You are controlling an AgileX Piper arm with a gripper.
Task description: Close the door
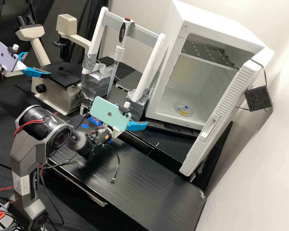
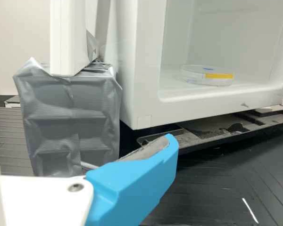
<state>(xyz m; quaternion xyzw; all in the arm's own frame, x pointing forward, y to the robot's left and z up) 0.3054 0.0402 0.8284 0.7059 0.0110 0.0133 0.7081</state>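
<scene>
So the door [image 1: 229, 96] of the white cabinet [image 1: 215, 14] is hanging wide open. The gripper [image 1: 132, 114] is over by the silver-taped supports [image 1: 98, 84], well apart from the door, fingers spread and nothing in them. (Oh, and there's a round clear dish [image 1: 184, 109] sitting on the cabinet floor.)

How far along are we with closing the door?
The closing itself looks undone: the door stands wide open, off the front of the white cabinet. The round dish already sits inside. In hand there is nothing; the open gripper hangs away from the door. Left, most likely: reach the door, swing it round and press it flush.
</scene>
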